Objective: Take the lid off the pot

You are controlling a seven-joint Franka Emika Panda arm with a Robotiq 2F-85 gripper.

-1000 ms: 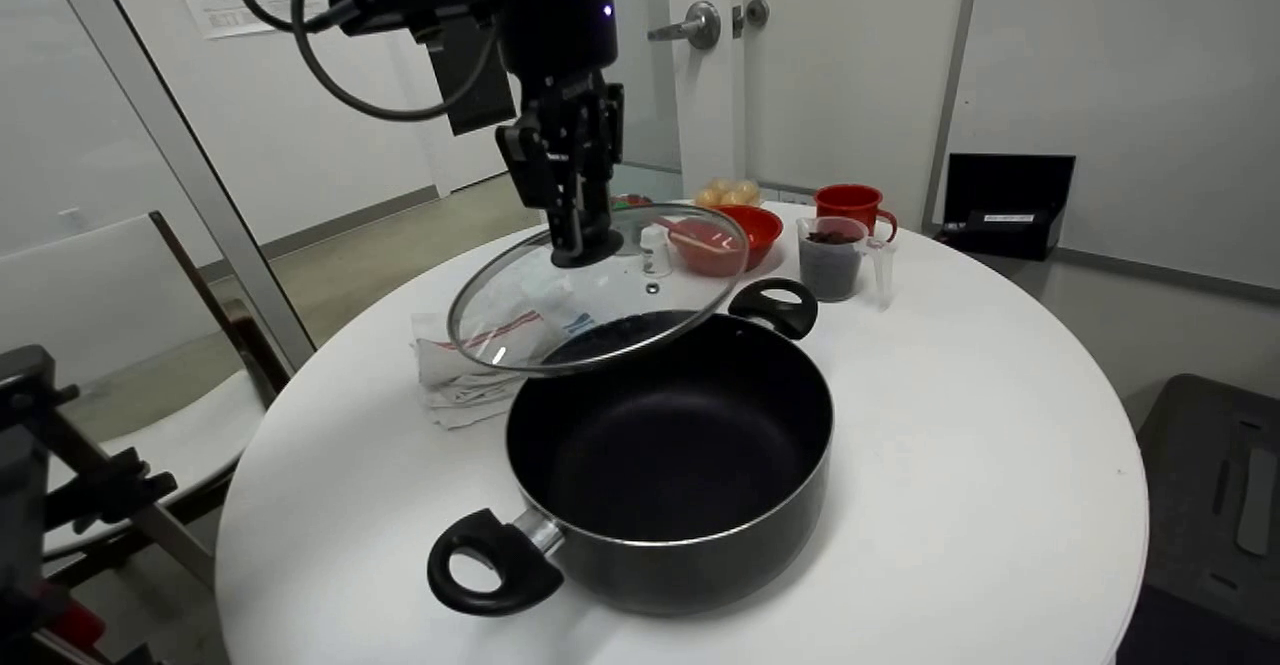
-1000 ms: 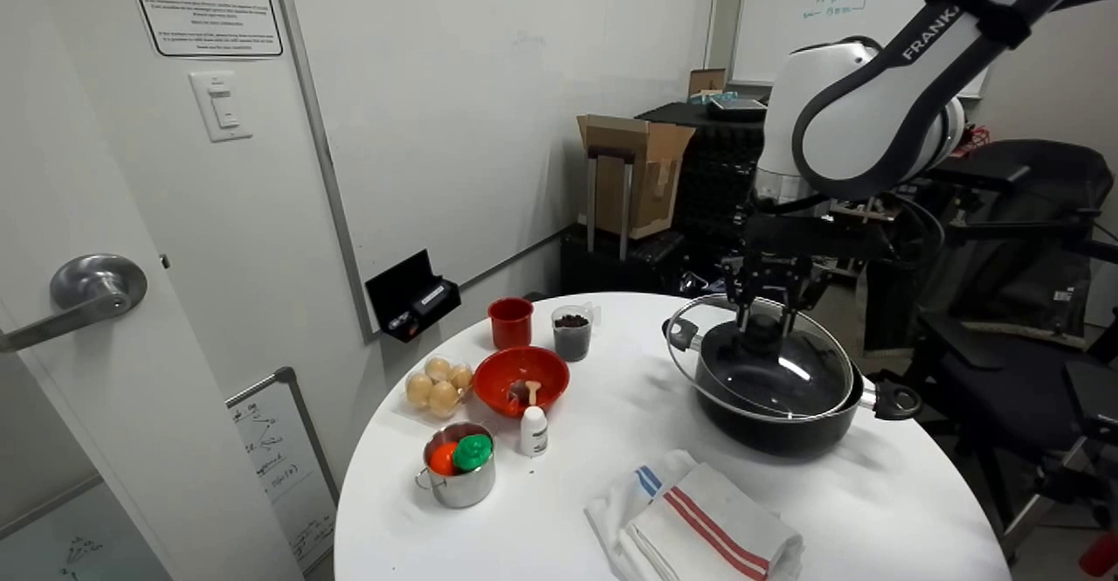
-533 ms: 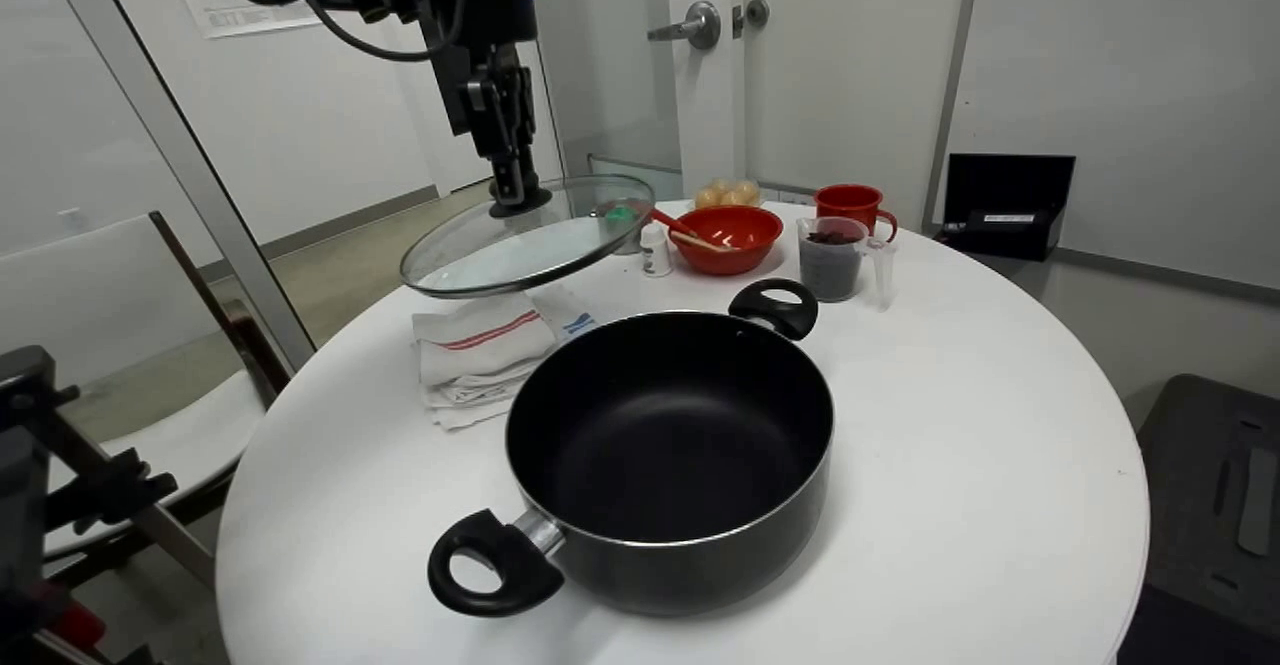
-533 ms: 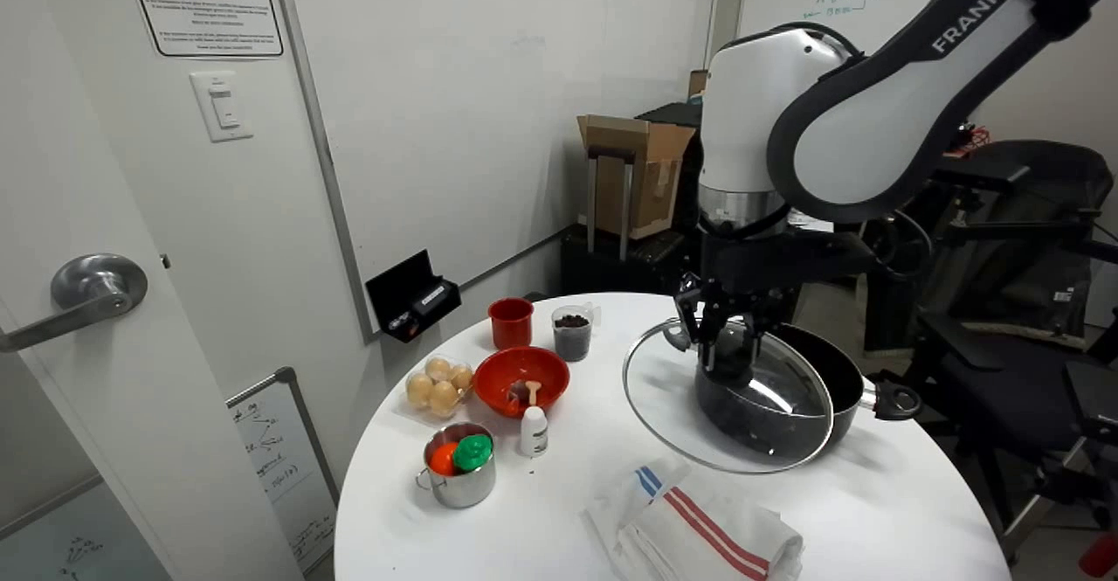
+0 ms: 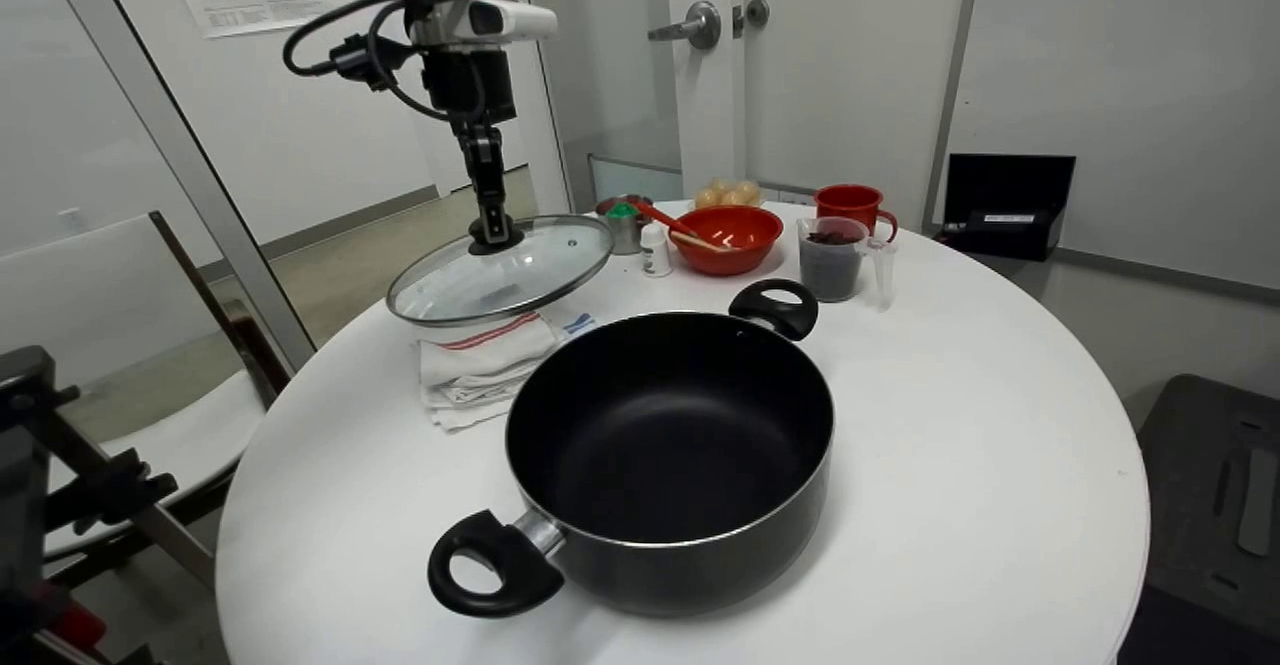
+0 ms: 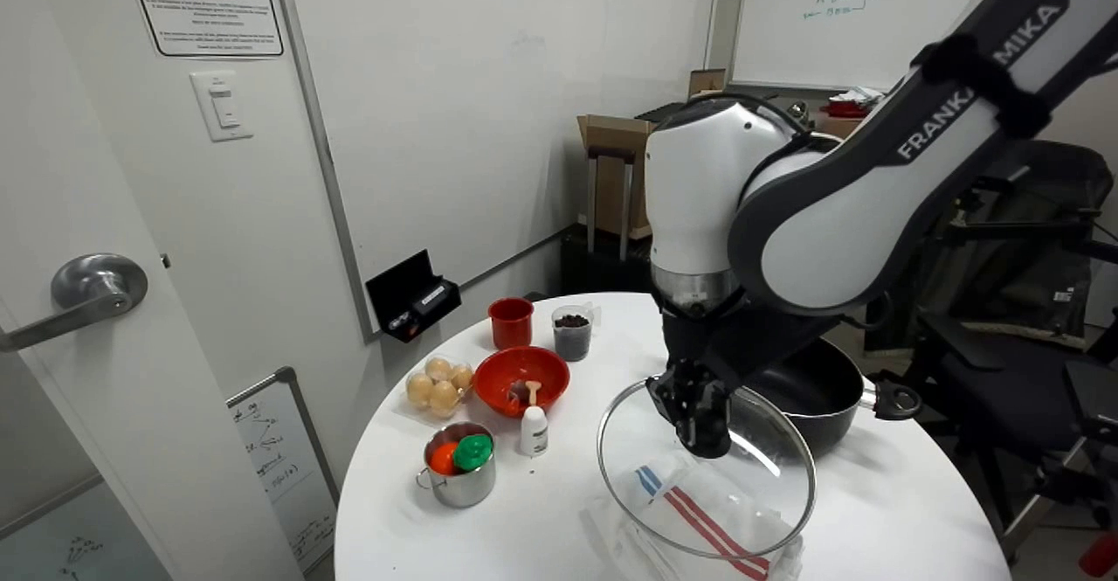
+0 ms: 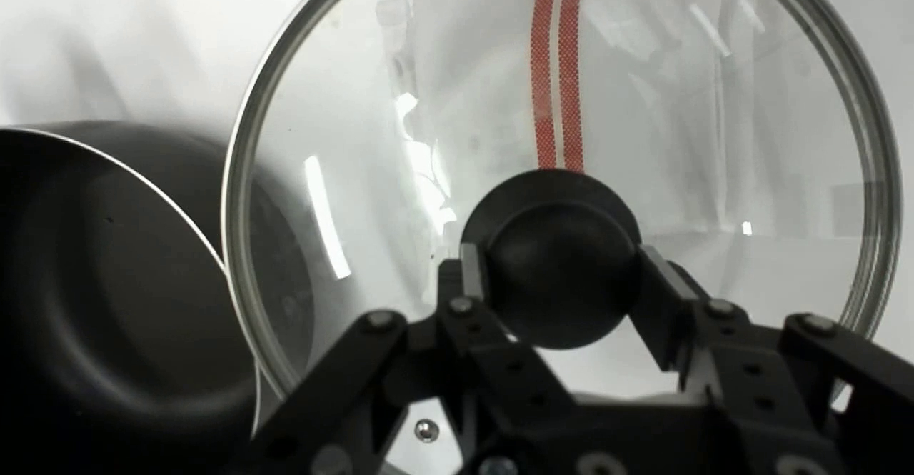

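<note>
Wrist view: wide black non-stick pot [image 7: 136, 282] cut off at L edge; round metal-rimmed clear-glass lid [image 7: 553, 196] cut off at top. In an ext. view, pot partly hidden; white black-bordered wall sign [image 6: 206, 24] has illegible fine print.

On my round white table [image 5: 980, 425] sits the black pot [image 5: 700, 575], a striped towel [image 5: 485, 375] lying near it. I also see a red bowl [image 5: 725, 261], red mug [image 6: 511, 328], measuring cup [image 6: 572, 345], white bottle [image 6: 534, 433], metal cup [image 6: 463, 490] and pack of yellowish balls [image 6: 442, 396] there.
</note>
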